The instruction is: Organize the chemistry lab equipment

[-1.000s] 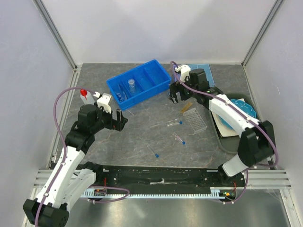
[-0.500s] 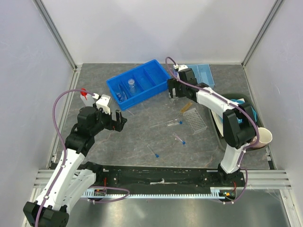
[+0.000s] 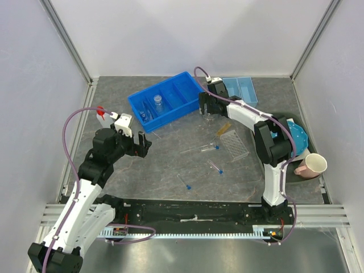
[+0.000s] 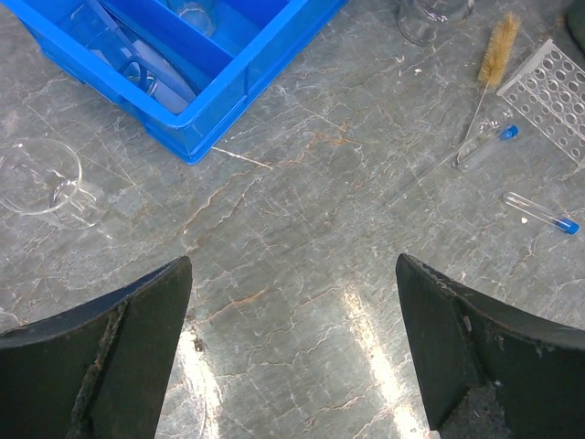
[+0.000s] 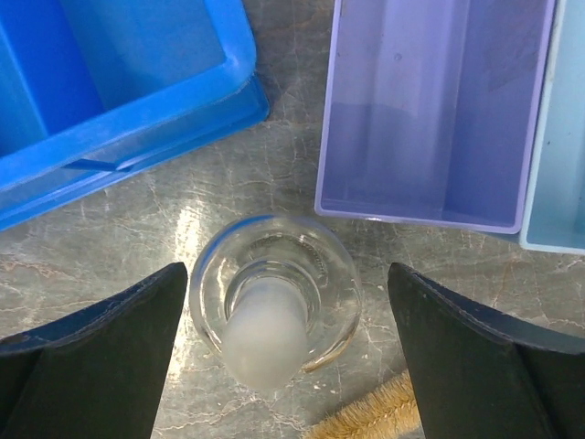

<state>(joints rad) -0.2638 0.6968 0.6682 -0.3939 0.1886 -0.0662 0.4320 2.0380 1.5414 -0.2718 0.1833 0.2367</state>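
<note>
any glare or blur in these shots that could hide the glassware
Left wrist view: bright glare streaks on the table between the fingers, which are dark and soft; the clear beaker at left reads faint against the stone. Right wrist view: a glare patch beside the flask, whose neck looks milky and unfocused. Top view: even light, soft shadows.

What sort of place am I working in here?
Probably a robot test cell dressed as a chemistry bench: plain white walls around a grey table with test tubes, a tube rack and a blue bin.
</note>
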